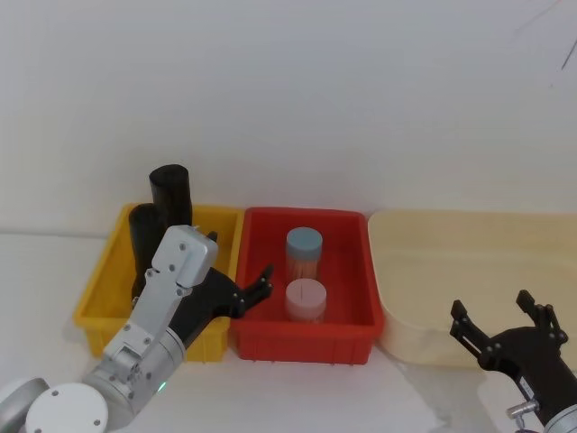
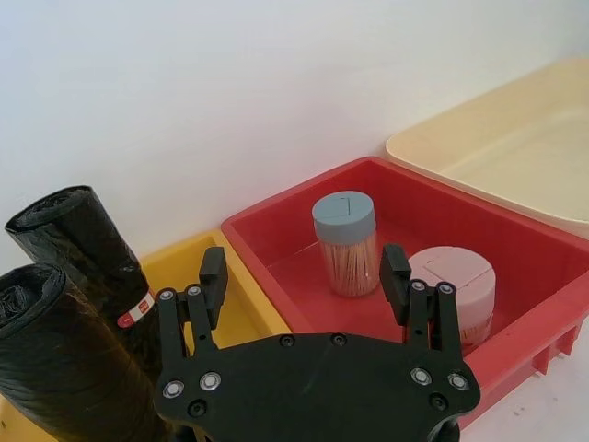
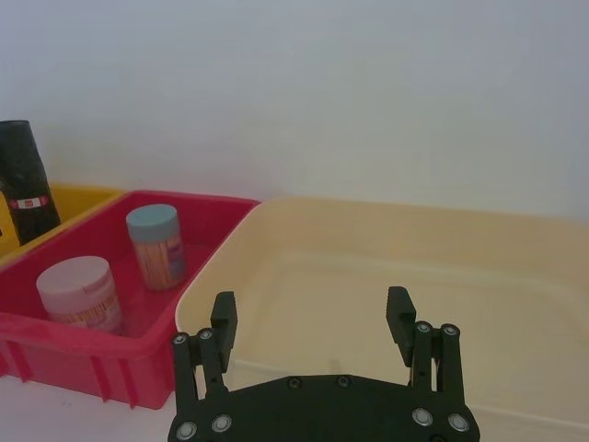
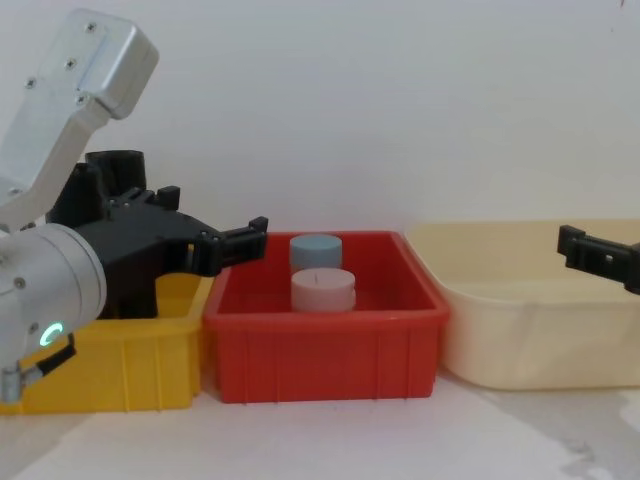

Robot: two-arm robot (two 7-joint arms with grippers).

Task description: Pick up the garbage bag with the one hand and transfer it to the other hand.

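Nearest the robot, the left gripper (image 1: 239,255), matte black on a silver-grey wrist with a green ring, hangs just left of the red bin (image 1: 302,345). Its fingers (image 2: 396,276) are spread wide and hold nothing, and one tip reaches over that bin's left rim. The right gripper (image 1: 491,307) sits well to the right of the red bin, raised above the white tabletop (image 1: 315,397), its fingers (image 3: 399,318) also spread and empty. The red bin is smooth moulded plastic and holds two squat round jars: a pink-lidded jar (image 1: 306,302) in front and a blue-lidded jar (image 1: 304,253) with pale sticks behind it. Touching its right side is a wide, shallow cream tray (image 1: 469,271); against its left side is a yellow bin (image 1: 97,302). The garbage bag (image 2: 55,368), a tight roll of crinkled black film, stands upright in the yellow bin, left of the red bin. A second roll (image 2: 78,235) stands just behind it, before the plain white wall (image 1: 288,90). In the head view the left arm covers both rolls' lower parts; the left wrist view reveals a red-and-white sticker (image 2: 136,311) on the farther roll.
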